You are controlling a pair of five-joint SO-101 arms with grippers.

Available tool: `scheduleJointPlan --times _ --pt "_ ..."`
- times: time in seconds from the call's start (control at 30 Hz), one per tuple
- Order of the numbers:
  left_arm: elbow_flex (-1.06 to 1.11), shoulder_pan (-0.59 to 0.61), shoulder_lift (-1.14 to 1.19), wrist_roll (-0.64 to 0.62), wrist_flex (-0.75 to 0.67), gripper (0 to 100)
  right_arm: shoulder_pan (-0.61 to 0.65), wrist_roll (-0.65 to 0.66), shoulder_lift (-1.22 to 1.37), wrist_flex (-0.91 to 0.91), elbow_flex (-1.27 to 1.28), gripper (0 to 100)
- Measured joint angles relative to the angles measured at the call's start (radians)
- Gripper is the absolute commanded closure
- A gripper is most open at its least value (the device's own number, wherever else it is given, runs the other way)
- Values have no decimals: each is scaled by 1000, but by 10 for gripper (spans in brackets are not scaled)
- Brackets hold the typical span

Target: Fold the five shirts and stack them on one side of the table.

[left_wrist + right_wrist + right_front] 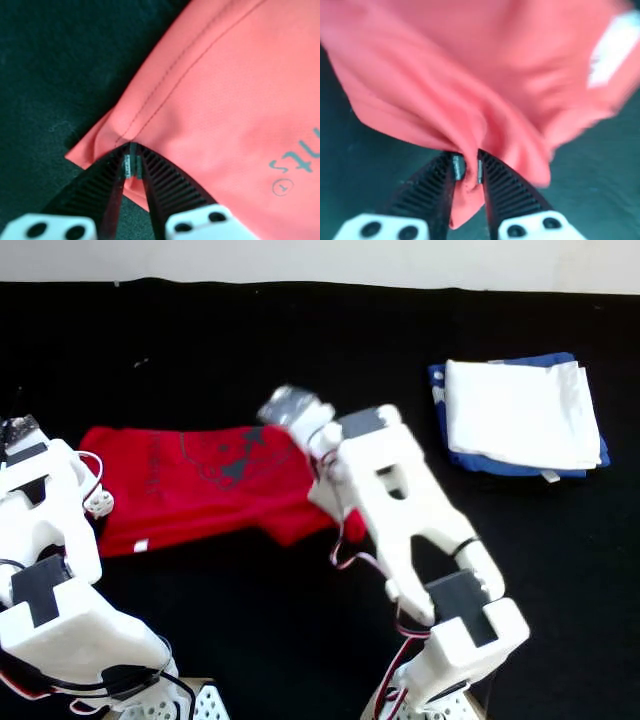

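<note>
The table (300, 340), covered in black cloth, takes up nearly the whole high view. The red shirt (200, 485) is the largest item on it. It lies spread left of centre, partly flattened, with a dark printed graphic (225, 455) facing up and a small white tag (141, 546) at its near left edge. The right arm (420, 530) extends from the near edge to the right-hand end of this garment and covers part of it. The left arm (50, 570) stands at the near left, its wrist at the shirt's left edge. Two folded garments are stacked on the far right of the table, well apart from the red shirt: a white shirt (520, 410) on top of a blue shirt (445, 445), whose edges show round the white one on the left and near sides. In the left wrist view, the left gripper (132, 162) has its ribbed black fingers (165, 175) drawn together on a stitched hem corner of the red shirt, with fabric pinched between the tips and black cloth beside it. Teal lettering (300, 160) is printed on the shirt nearby. In the right wrist view, the right gripper (466, 167) is clamped on a bunched fold of the same red shirt, and the fabric rises in gathered ridges away from the fingertips. A blurred white patch (612, 50) shows on the cloth farther off; I cannot tell what it is.
</note>
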State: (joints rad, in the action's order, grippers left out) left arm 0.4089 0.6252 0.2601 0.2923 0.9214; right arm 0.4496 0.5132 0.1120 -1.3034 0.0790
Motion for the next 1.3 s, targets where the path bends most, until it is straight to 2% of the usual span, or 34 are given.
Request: scheduleJointPlan --times 0.17,0.3,0.37,0.5,0.6,0.73,0.87,1.0,1.07,1.13,1.3 --pt "0 0 0 -2 0 990 -28 -60 130 -2 -226 973" --pt "0 0 0 -2 0 990 -28 -137 310 -2 -362 824" --pt "0 0 0 -2 0 990 -31 -180 393 -2 -413 787" --pt "0 0 0 -2 0 990 -54 -242 477 -2 -528 796" --pt "-2 0 3 -2 0 990 -89 -341 479 -6 -634 796" --pt "-2 0 3 -2 0 990 -110 -399 479 -97 -760 796" --pt "-2 0 3 -2 0 990 -104 -405 479 -212 -868 805" --pt "-2 0 3 -2 0 990 -109 -387 479 -336 -918 998" --pt "-2 0 3 -2 0 990 -104 -338 479 -390 -921 971" --pt "-2 0 3 -2 0 990 -95 -298 479 -430 -921 995" --pt "-2 0 3 -2 0 990 -66 -269 479 -445 -884 991"
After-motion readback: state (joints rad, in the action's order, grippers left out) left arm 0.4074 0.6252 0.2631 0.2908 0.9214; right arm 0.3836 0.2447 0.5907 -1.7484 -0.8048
